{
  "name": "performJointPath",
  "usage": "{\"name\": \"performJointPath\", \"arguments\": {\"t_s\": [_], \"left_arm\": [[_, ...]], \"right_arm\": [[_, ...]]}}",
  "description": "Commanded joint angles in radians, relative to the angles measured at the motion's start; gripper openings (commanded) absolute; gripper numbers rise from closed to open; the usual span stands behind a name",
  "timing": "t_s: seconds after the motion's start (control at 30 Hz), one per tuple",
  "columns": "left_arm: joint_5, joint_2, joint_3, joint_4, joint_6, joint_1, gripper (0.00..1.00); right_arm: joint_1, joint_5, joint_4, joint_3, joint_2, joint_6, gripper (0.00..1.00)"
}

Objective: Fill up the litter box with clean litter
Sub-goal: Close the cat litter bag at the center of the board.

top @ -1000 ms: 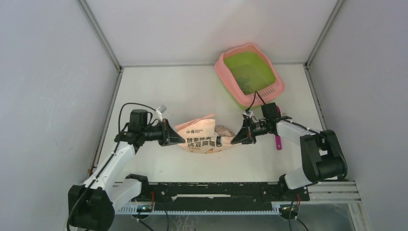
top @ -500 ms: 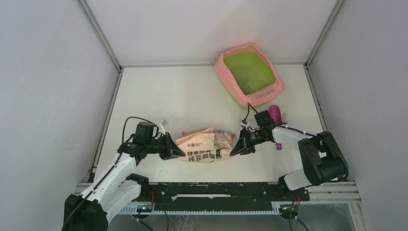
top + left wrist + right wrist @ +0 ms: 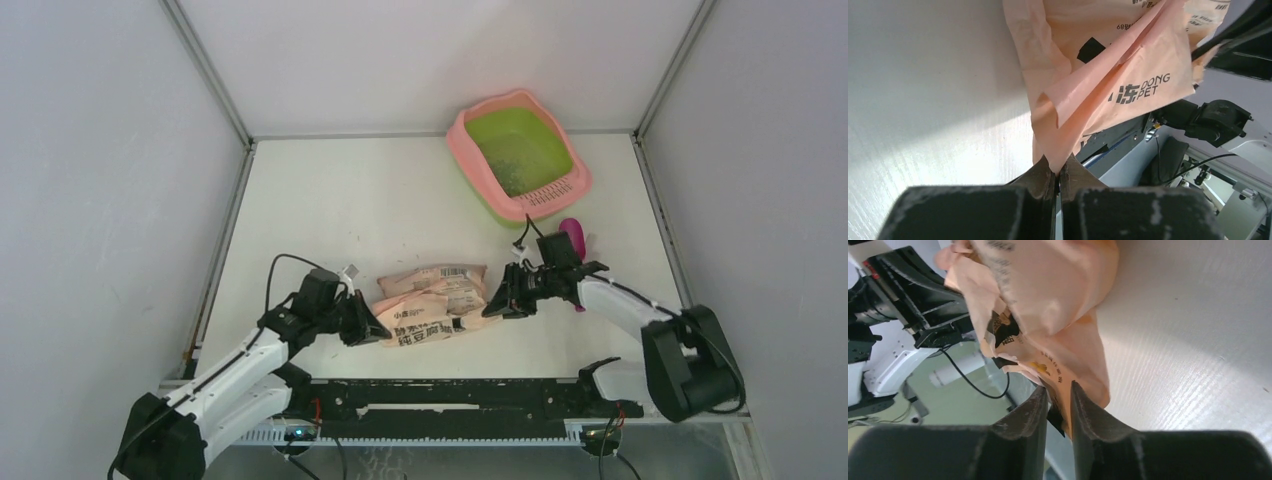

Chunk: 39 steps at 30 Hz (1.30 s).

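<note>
The litter box (image 3: 462, 152), pink-rimmed with a lime-green basin, stands at the far right of the table. Greyish litter (image 3: 517, 172) speckles the basin near its pink grid. A peach-pink printed bag (image 3: 432, 300) lies flat on the table between my arms. My left gripper (image 3: 376, 328) is shut on the bag's left corner; the left wrist view shows the fingertips pinching the bag (image 3: 1108, 65) at the left gripper (image 3: 1057, 171). My right gripper (image 3: 494, 304) is at the bag's right end. In its wrist view the right gripper (image 3: 1059, 394) has parted jaws with a corner of the bag (image 3: 1048, 285) loose between them.
A magenta scoop (image 3: 572, 238) lies just behind my right forearm, in front of the litter box. Grey walls close in the table on the left, right and back. The black rail (image 3: 450, 395) holding the arm bases runs along the near edge.
Both arms have come down and toward the near edge, laying the bag flat on the table. The right jaws have parted from the bag's corner. The left stays pinched.
</note>
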Motion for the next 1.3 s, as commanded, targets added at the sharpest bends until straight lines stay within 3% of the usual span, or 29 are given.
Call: {"name": "performJointPath", "arguments": {"t_s": [0.0, 0.1, 0.23, 0.33, 0.6, 0.8, 1.03, 1.27], "left_arm": [[-0.085, 0.002, -0.037, 0.028, 0.003, -0.037, 0.03], [-0.096, 0.012, -0.045, 0.029, 0.015, -0.058, 0.02], [-0.123, -0.009, -0.060, 0.022, 0.011, -0.086, 0.02], [-0.139, -0.037, -0.065, 0.006, 0.003, -0.105, 0.02], [-0.165, -0.052, -0.064, -0.014, 0.000, -0.117, 0.02], [-0.177, -0.071, -0.066, -0.025, -0.007, -0.123, 0.03], [-0.205, -0.074, -0.068, -0.038, -0.010, -0.140, 0.05], [-0.242, -0.038, -0.059, -0.043, 0.000, -0.197, 0.05]], "right_arm": [[-0.007, 0.117, -0.051, 0.075, -0.168, -0.045, 0.31], [0.000, 0.165, -0.150, 0.157, -0.250, -0.065, 0.39], [0.013, 0.169, -0.128, 0.232, -0.259, -0.025, 0.38], [0.029, 0.128, -0.066, 0.268, -0.169, 0.031, 0.27], [0.161, 0.202, 0.025, 0.272, 0.118, 0.075, 0.25], [0.188, 0.321, 0.137, 0.109, 0.196, 0.109, 0.24], [0.183, 0.347, 0.125, 0.077, 0.145, 0.077, 0.24], [0.229, 0.365, -0.087, 0.317, -0.136, 0.015, 0.25]]}}
